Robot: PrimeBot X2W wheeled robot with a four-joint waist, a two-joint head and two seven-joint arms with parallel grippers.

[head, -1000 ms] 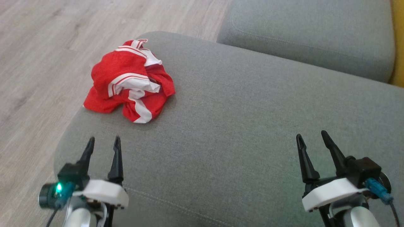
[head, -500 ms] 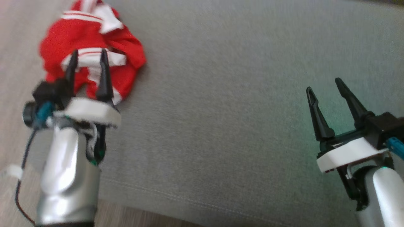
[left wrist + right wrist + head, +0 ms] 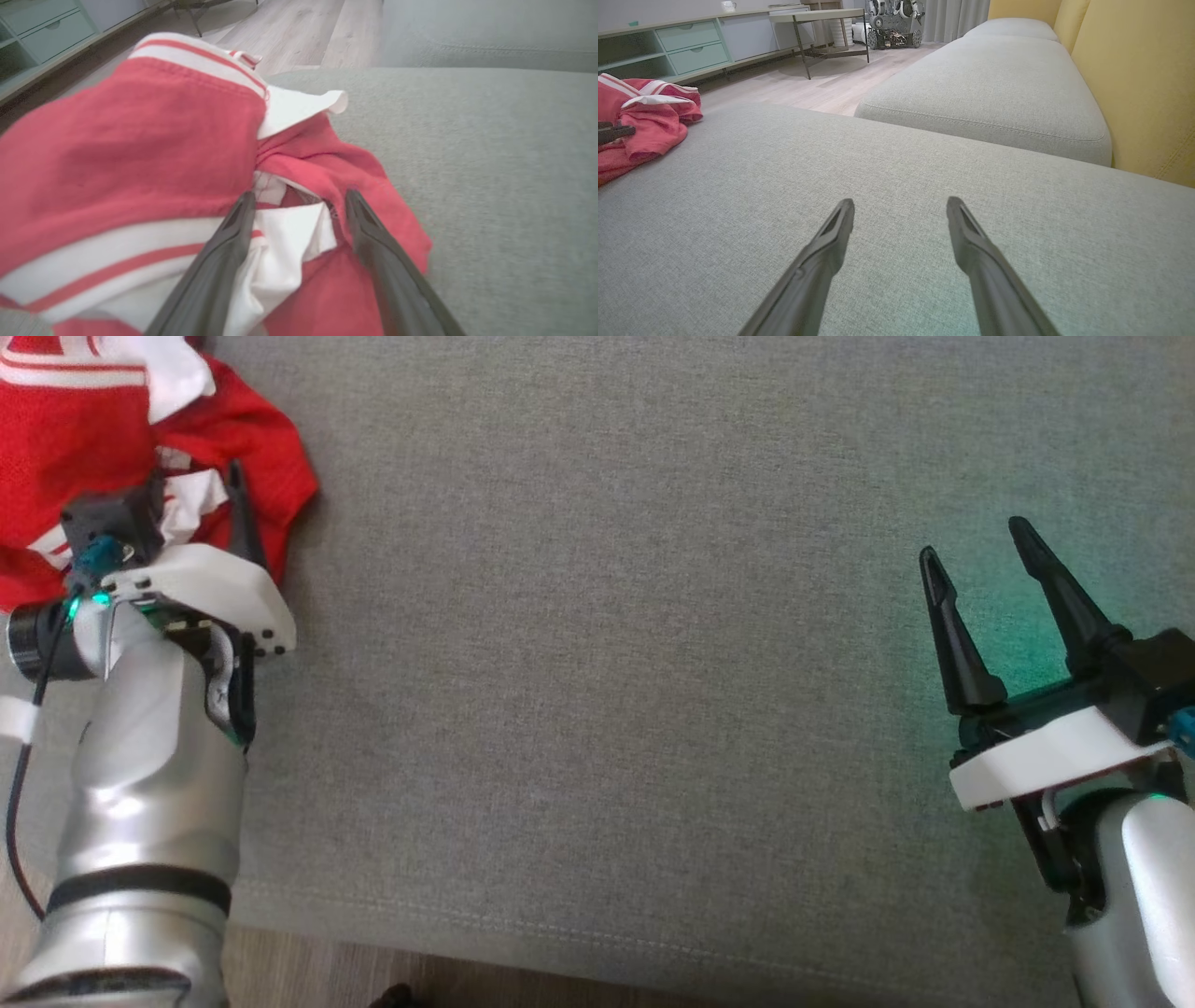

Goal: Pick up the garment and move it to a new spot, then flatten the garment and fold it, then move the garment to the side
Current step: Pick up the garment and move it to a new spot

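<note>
The garment point(image 3: 84, 439) is a crumpled red piece with white stripes, lying at the far left of the grey sofa cushion point(image 3: 607, 644). My left gripper point(image 3: 201, 504) is open and pushed into its near edge. In the left wrist view the two fingers point(image 3: 224, 252) straddle a white fold of the garment point(image 3: 140, 140), tips resting on the cloth, with nothing clamped. My right gripper point(image 3: 973, 539) hovers open over bare cushion at the right, far from the cloth. From the right wrist view my right gripper point(image 3: 901, 201) points across the cushion, with the garment point(image 3: 649, 121) at the far left.
A second grey cushion point(image 3: 994, 79) lies beyond a seam, with the yellow backrest point(image 3: 1139, 84) to its right. Wooden floor point(image 3: 794, 88), a pale green cabinet point(image 3: 691, 46) and a small table point(image 3: 817, 18) stand beyond the sofa. The cushion's front edge point(image 3: 560, 933) runs near me.
The head camera has tilted down and closer. My left arm has reached forward until its open fingers rest in the garment. The right gripper has stayed open over the bare cushion.
</note>
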